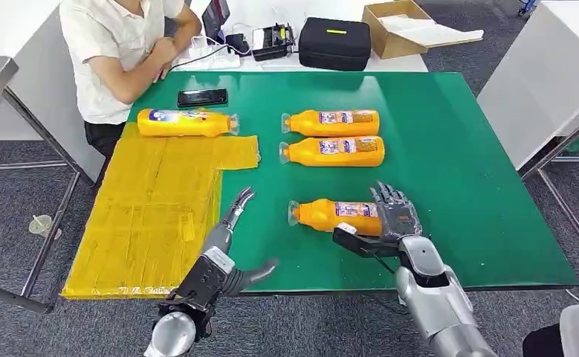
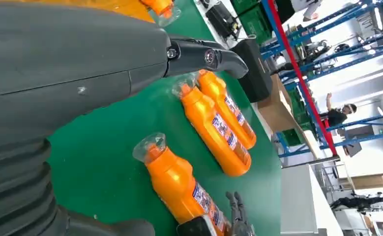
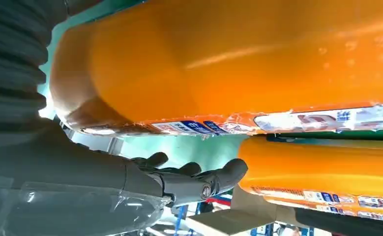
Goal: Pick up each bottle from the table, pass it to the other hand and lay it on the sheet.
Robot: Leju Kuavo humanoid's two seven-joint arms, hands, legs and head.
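Lower centre of the head view: nearest bottle [image 1: 336, 216] lies cap-left across my right hand [image 1: 390, 217], whose fingers are spread open at its base; left hand [image 1: 230, 223] open, farther off.

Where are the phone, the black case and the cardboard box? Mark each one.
phone [image 1: 202, 97], head view, middle of its screen.
black case [image 1: 335, 43], head view, centre of its lid.
cardboard box [image 1: 379, 37], head view, its front wall.

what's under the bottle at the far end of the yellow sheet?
The bottle lies across the far edge of the yellow sheet, with the green table under its cap end. Where the sheet's edge runs beneath it is covered.
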